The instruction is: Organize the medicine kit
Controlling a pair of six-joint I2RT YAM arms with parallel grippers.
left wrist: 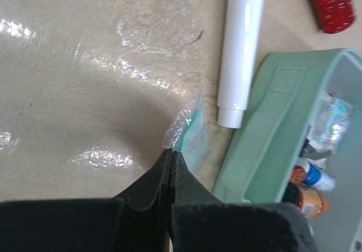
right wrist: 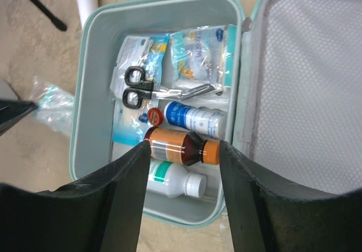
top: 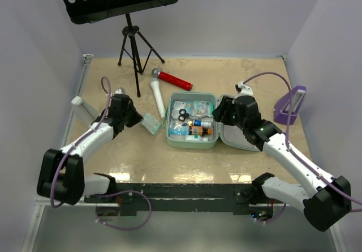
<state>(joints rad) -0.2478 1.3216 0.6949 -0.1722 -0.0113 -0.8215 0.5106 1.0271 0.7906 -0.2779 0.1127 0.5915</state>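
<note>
Beige table [top: 254, 76], white walls behind, and the kit [top: 191, 145] sits mid-table, open, with its lid [right wrist: 305, 93] flopped flat to the right. The tray is already crowded: scissors [right wrist: 147, 90] on sachets, a blue-label bottle [right wrist: 195, 119], an amber bottle [right wrist: 169, 149] and a white bottle [right wrist: 169, 179]. The left gripper [left wrist: 171, 156] is low, just left of the kit. Its jaws are pressed together and pinch the edge of a clear packet [left wrist: 189, 133] with teal contents, which hangs above the table. The grip looks like it is on thin film only; how much is between the pads is hard to tell from the wrist view. The right gripper [right wrist: 184, 145] hangs over the tray, jaws spread with nothing in them, straddling above the amber bottle. Main risk: the packet slides out of that shallow pinch on the lift, since slick film and a corner hold make a weak grip. Second: the packet hangs limp and catches the kit's near wall on the way over, dragging the box or peeling loose. Third: both arms end up over the tray at once and knock together unless the right one clears out. The white tube [left wrist: 240, 48] lies just beside the packet, touching the kit corner or nearly so, and a wide swing could roll it. A packet dropped on top of the scissors may also sit too high for the lid to close.
</note>
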